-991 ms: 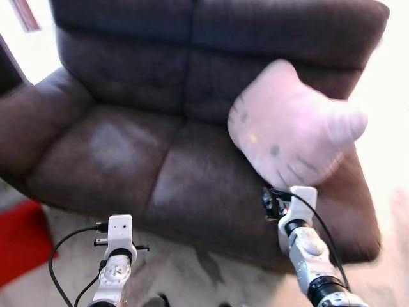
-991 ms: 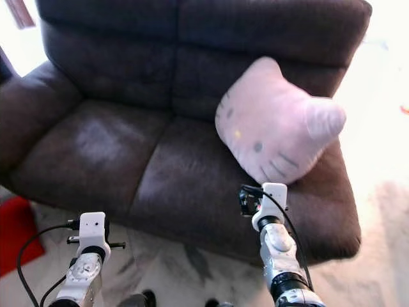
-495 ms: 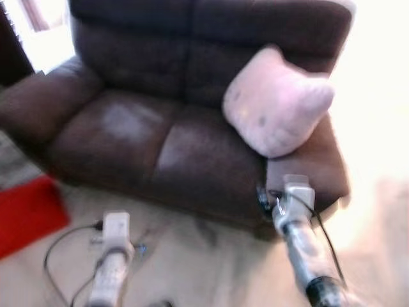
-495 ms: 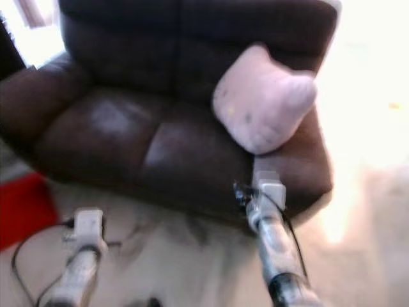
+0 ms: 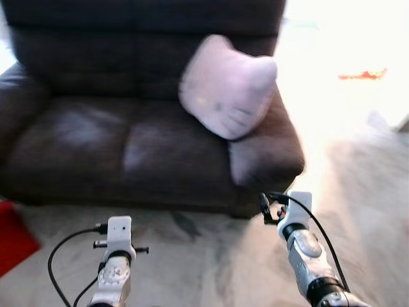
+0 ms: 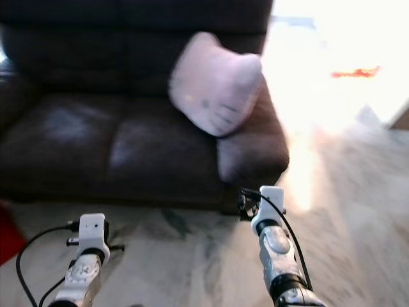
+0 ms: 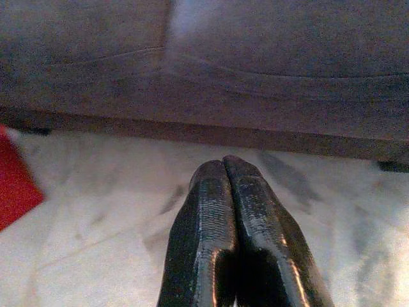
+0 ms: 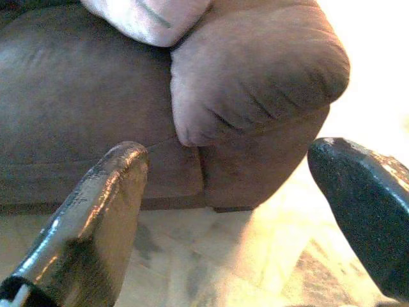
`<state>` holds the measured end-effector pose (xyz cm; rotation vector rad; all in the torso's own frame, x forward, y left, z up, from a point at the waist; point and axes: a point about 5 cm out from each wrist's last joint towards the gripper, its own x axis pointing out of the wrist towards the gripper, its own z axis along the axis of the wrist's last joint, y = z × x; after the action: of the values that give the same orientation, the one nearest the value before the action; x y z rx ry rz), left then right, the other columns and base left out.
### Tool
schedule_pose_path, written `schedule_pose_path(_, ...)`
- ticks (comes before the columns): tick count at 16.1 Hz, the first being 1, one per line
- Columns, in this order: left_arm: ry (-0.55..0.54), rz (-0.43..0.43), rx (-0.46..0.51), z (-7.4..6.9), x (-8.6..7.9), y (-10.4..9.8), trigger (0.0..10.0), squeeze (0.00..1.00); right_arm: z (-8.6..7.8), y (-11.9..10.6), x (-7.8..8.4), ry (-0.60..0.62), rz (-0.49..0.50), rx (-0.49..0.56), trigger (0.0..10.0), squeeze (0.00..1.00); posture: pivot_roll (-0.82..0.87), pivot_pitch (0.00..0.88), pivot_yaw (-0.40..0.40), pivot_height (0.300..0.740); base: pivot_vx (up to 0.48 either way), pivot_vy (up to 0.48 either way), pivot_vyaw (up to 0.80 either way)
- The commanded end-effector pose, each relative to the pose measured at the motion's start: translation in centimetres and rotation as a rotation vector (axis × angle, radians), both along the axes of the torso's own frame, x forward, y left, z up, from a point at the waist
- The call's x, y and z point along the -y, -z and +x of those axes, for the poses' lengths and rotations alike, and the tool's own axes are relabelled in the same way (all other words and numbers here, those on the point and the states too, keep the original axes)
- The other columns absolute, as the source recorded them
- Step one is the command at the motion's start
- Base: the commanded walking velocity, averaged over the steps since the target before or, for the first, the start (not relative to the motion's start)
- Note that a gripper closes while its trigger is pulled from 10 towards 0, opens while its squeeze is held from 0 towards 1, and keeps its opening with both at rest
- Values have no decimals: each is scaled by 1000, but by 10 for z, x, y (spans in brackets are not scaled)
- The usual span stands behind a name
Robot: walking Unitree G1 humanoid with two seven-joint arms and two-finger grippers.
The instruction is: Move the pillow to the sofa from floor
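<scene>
The pale pink cat-face plush pillow (image 5: 227, 86) is being propped against the dark brown leather sofa (image 5: 96, 137) backrest and arm, upper centre of the frame, so the task looks done. The right tool (image 8: 236, 211) is being held released; the left tool (image 7: 233, 211) clenched on nothing, both above the marbled floor (image 5: 211, 256).

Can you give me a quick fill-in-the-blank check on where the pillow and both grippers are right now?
1. The pink pillow rests on the ____.
2. The pillow leans against the sofa's ____ armrest, by the robot's own sides.
3. The left gripper's fingers are ____.
4. The right gripper's fingers are ____, holding nothing.

Missing words: sofa; right; shut; open
</scene>
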<state>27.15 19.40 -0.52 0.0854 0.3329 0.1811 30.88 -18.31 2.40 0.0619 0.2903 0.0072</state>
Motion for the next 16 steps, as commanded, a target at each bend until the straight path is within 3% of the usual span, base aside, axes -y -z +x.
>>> schedule_pose_path(1,-13,-7,-46,-6,-5,7,10000,0,-4,7,-2,-2,3,-35,10000,0,59,118,-41,740,0,0,-800)
schedule_pose_path(4,15,-6,-108,-10,-5,14,10000,0,-11,15,-1,7,-13,-83,10000,0,55,116,-40,740,0,0,-788)
schedule_pose_path(6,61,-5,-191,-14,-3,22,10000,0,-21,28,4,20,-63,-173,10000,0,57,115,-39,740,0,0,-394)
schedule_pose_path(7,77,11,-238,-16,-3,26,10000,0,-33,42,8,25,-100,-265,10000,0,59,114,-36,740,0,0,0)
schedule_pose_path(10,98,23,-305,-21,0,33,10000,0,-59,64,22,144,-9,-396,10000,0,59,112,-32,740,0,0,0)
schedule_pose_path(11,101,27,-315,-23,0,34,10000,0,-65,67,25,162,-10,-419,10000,0,57,113,-30,740,0,0,0)
schedule_pose_path(12,93,26,-348,-28,-3,38,10000,0,-81,77,35,196,-27,-480,10000,0,57,114,-27,740,0,0,0)
schedule_pose_path(15,51,-2,-377,-38,-9,44,10000,0,-113,92,49,218,-65,-569,10000,0,55,106,-20,740,0,0,0)
schedule_pose_path(16,51,-4,-383,-39,-10,45,10000,0,-116,94,49,211,-67,-575,10000,0,53,104,-19,740,0,0,0)
